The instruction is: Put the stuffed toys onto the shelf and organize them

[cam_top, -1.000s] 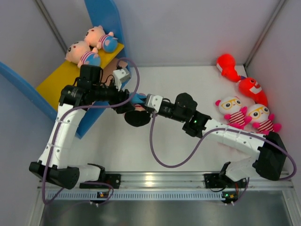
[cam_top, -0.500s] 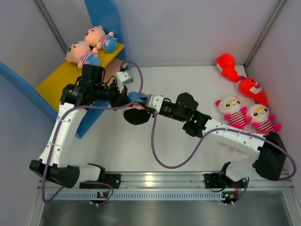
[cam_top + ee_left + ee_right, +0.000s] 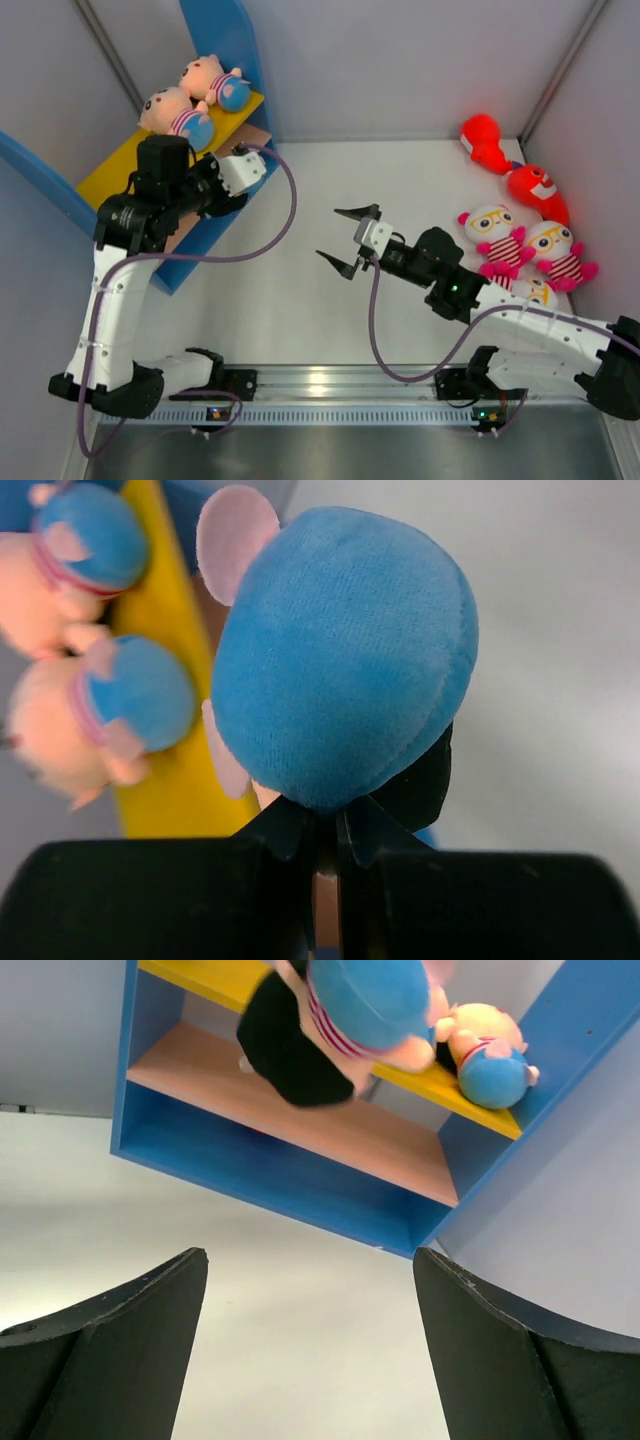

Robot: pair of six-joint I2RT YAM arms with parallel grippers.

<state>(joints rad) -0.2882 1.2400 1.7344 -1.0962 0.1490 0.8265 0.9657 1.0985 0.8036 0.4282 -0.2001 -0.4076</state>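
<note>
My left gripper is shut on the blue pants of a peach doll and holds it in front of the shelf's yellow upper board. In the top view my left wrist hides that doll. The right wrist view shows the held doll hanging by the left gripper. Two more dolls lie on the yellow board. My right gripper stands open and empty over mid-table. Two red creatures and three owls lie at the right.
The shelf lies tilted at the back left, with a blue side panel rising by the back wall. Grey walls close in the left, back and right sides. A purple cable loops from the left wrist. The tan lower board carries nothing.
The left gripper shut on the doll and carried it left to the shelf. The right gripper let go of it, opened wide and drew back to the right.
</note>
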